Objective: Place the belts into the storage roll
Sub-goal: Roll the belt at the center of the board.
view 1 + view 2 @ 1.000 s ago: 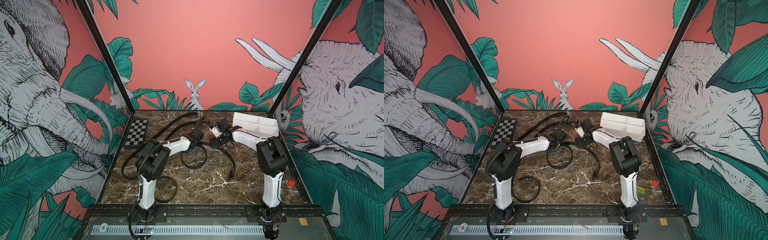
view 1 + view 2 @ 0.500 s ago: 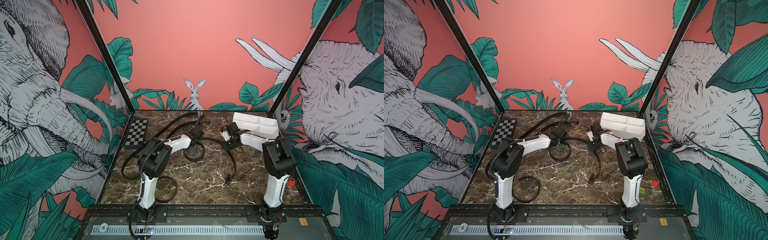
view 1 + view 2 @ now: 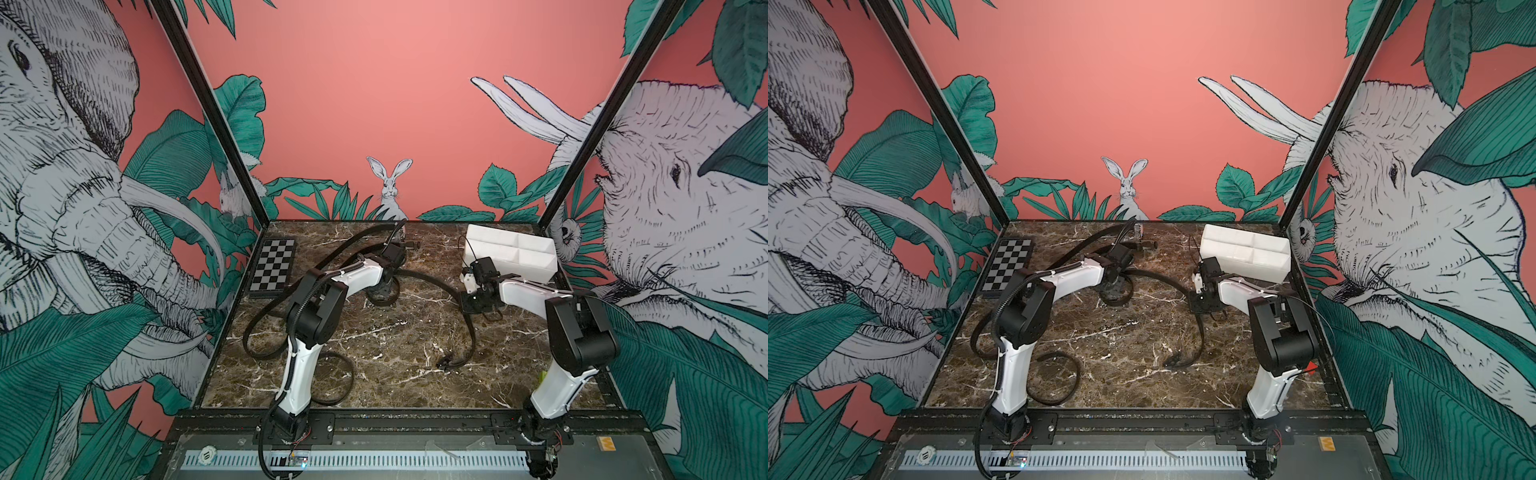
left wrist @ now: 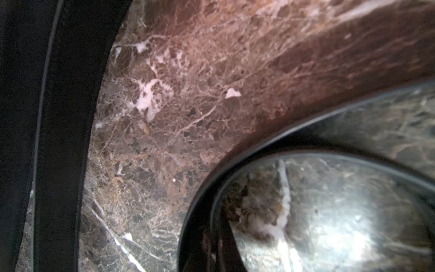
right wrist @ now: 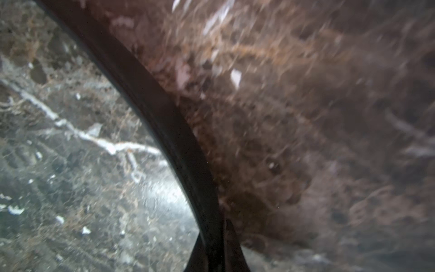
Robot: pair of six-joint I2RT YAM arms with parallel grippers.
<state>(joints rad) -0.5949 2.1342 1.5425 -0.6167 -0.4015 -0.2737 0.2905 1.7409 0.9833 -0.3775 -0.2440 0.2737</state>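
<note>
Three black belts lie on the marble table. One belt (image 3: pixel 432 280) is coiled small (image 3: pixel 1116 293) under my left gripper (image 3: pixel 384 287), which is shut on the coil (image 4: pixel 211 245). It arcs right to my right gripper (image 3: pixel 478 302), shut on the strap (image 5: pixel 164 117), then trails forward to its buckle end (image 3: pixel 451 362). A second belt (image 3: pixel 332 380) loops at the front left by the left arm's base. The third belt (image 3: pixel 266 316) runs from the back centre to the left edge. The white storage roll (image 3: pixel 513 254) stands at the back right, just behind the right gripper.
A black-and-grey checkered board (image 3: pixel 272 268) lies at the back left. Patterned walls close the table on three sides. The left arm's ribbed cable hose (image 3: pixel 303 299) hangs over its elbow. In the left wrist view another strap (image 4: pixel 58 117) runs beside the coil.
The right gripper has slid right and toward the front along the belt and shut on it. The loop under the left gripper has drawn into a smaller coil.
</note>
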